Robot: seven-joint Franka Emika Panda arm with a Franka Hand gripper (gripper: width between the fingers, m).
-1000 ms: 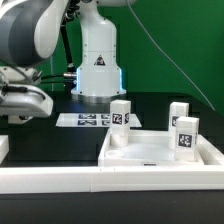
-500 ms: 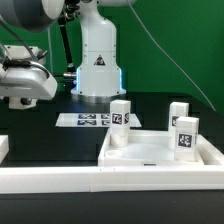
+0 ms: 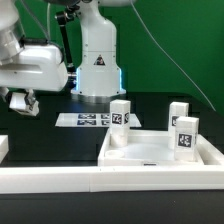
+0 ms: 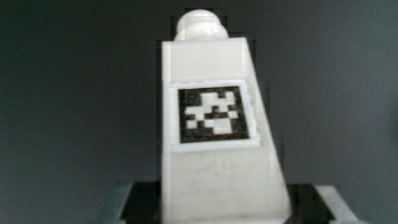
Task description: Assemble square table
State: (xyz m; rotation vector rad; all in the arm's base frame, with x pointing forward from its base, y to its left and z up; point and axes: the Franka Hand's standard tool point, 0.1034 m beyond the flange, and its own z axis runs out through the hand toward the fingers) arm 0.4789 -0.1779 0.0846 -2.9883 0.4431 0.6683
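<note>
The square table (image 3: 160, 152) lies flat on the black table (image 3: 60, 140) toward the exterior view's right, a white plastic slab with a raised rim and a smooth, faintly glossy face; three white legs stand upright on it, one (image 3: 120, 123) near the corner on the exterior view's left, one (image 3: 178, 116) farther back on the right, one (image 3: 186, 137) nearer the camera on the right; each is a short blocky post carrying a black-and-white square tag on its side.

A fourth leg (image 4: 215, 120) fills the wrist view; it is a tapering white post, squared along its sides, narrowing to a small rounded peg at the end; its plastic is matte and slightly mottled, with a black-and-white tag in a white border on its broad face.

The pincer (image 3: 20, 102) hangs above the table at the exterior view's left, well apart from the slab, closed on that leg, whose wide end sits between the dark fingertips (image 4: 139, 203) in the wrist view.

The marker board (image 3: 92, 120) lies flat on the table before the arm's white base (image 3: 98, 60); a long white rail (image 3: 60, 177) runs across the foreground, just before the slab.
</note>
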